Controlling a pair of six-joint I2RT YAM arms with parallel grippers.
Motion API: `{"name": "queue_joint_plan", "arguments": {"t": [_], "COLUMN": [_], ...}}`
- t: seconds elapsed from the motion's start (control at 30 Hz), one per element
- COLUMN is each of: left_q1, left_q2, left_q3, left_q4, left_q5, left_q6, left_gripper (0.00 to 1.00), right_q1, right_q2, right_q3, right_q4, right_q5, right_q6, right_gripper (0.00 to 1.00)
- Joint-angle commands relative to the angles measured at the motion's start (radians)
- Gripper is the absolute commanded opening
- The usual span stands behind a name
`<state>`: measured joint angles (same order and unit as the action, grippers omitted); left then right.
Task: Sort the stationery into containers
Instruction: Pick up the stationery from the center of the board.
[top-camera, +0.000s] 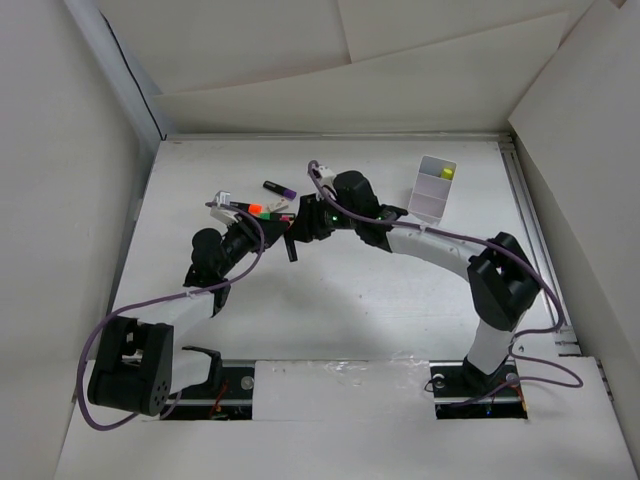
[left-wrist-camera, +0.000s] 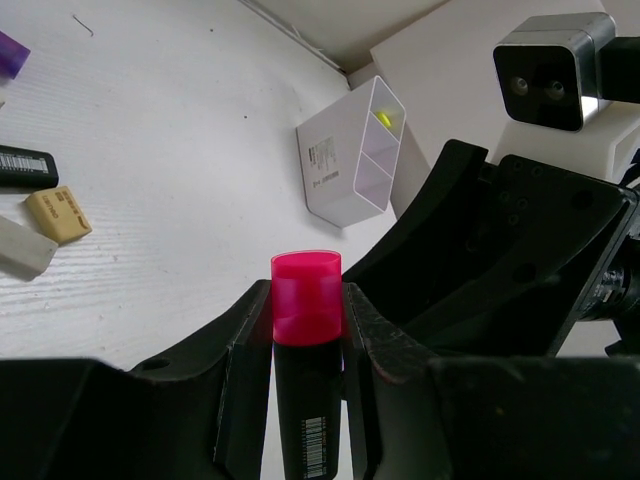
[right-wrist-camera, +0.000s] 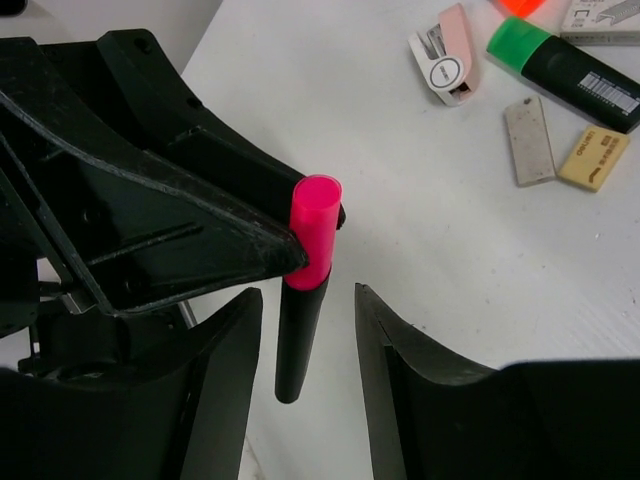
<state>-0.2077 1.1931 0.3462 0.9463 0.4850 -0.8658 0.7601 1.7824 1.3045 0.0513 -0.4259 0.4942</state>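
Observation:
My left gripper (left-wrist-camera: 305, 295) is shut on a black marker with a pink cap (left-wrist-camera: 306, 310) and holds it above the table. In the right wrist view the same marker (right-wrist-camera: 303, 320) hangs between the open jaws of my right gripper (right-wrist-camera: 305, 292), and neither finger touches it. In the top view the two grippers, left (top-camera: 283, 222) and right (top-camera: 298, 232), meet at mid-table. The white compartment box (top-camera: 435, 190) stands at the back right with a yellow piece inside; it also shows in the left wrist view (left-wrist-camera: 350, 165).
Loose stationery lies at the back left: a purple-ended marker (top-camera: 280, 188), a green-capped marker (right-wrist-camera: 560, 65), a pink-white stapler (right-wrist-camera: 445, 55), a grey eraser (right-wrist-camera: 528, 140) and a tan eraser (right-wrist-camera: 593, 158). Cardboard walls enclose the table.

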Motion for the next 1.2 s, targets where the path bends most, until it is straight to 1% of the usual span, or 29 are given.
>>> {"name": "queue_joint_plan", "arguments": {"t": [0.0,0.07,0.1,0.2,0.23,0.33,0.43,0.47,0.53,0.57,0.6,0.7,0.73,0.77,0.83,0.97,1.07,1.17], "left_q1": [0.001,0.001,0.001,0.001,0.001,0.001,0.001,0.001,0.001,0.001,0.001,0.001,0.001,0.001,0.001,0.001,0.001,0.001], "left_q2": [-0.017,-0.017,-0.017,-0.017,-0.017,-0.017,-0.017,-0.017,-0.017,-0.017,-0.017,-0.047,-0.056,-0.070,-0.085,-0.110,-0.119,-0.130], "left_q3": [-0.006,-0.016,-0.016,-0.016,-0.016,-0.016,-0.016,-0.016,-0.016,-0.016,-0.006,-0.006,-0.006,0.005,0.014,0.014,0.024,0.024], "left_q4": [0.084,0.085,0.085,0.085,0.085,0.085,0.085,0.085,0.085,0.060,0.046,0.014,0.014,-0.004,-0.050,-0.079,-0.116,-0.135], "left_q5": [0.032,0.032,0.032,0.041,0.041,0.041,0.041,0.041,0.041,0.041,0.041,0.021,-0.002,-0.002,-0.023,-0.034,-0.055,-0.074], "left_q6": [-0.009,-0.009,-0.009,-0.009,-0.009,-0.009,-0.009,-0.018,-0.018,-0.009,-0.009,0.001,0.013,0.013,0.036,0.047,0.056,0.068], "left_gripper": [0.00,0.00,0.00,0.00,0.00,0.00,0.00,0.02,0.10,0.16,0.26,0.40,0.49,0.52,0.58,0.63,0.63,0.63], "right_q1": [0.013,0.022,0.022,0.022,0.022,0.022,0.022,0.022,0.022,0.022,0.022,0.010,0.010,0.001,-0.019,-0.041,-0.087,-0.178], "right_q2": [0.020,0.020,0.031,0.040,0.040,0.040,0.040,0.040,0.040,0.040,0.031,0.020,0.020,0.009,-0.001,-0.021,-0.063,-0.130], "right_q3": [0.059,0.059,0.071,0.082,0.082,0.082,0.082,0.082,0.082,0.073,0.073,0.061,0.050,0.050,0.041,0.019,-0.002,-0.037], "right_q4": [0.018,0.018,0.018,0.018,0.018,0.018,0.018,0.018,0.018,0.018,0.018,0.018,0.018,0.018,0.018,0.018,0.018,0.009], "right_q5": [-0.019,-0.019,-0.019,-0.019,-0.019,-0.010,0.001,0.001,0.010,0.010,0.019,0.029,0.029,0.029,0.029,0.038,0.050,0.094], "right_q6": [-0.005,-0.005,-0.005,0.004,0.004,0.004,0.004,0.004,0.004,0.004,0.004,0.004,0.004,0.004,0.004,0.004,0.004,-0.014], "right_gripper": [0.48,0.44,0.41,0.35,0.26,0.14,0.10,0.07,0.06,0.06,0.05,0.05,0.05,0.05,0.03,0.03,0.02,0.02]}}
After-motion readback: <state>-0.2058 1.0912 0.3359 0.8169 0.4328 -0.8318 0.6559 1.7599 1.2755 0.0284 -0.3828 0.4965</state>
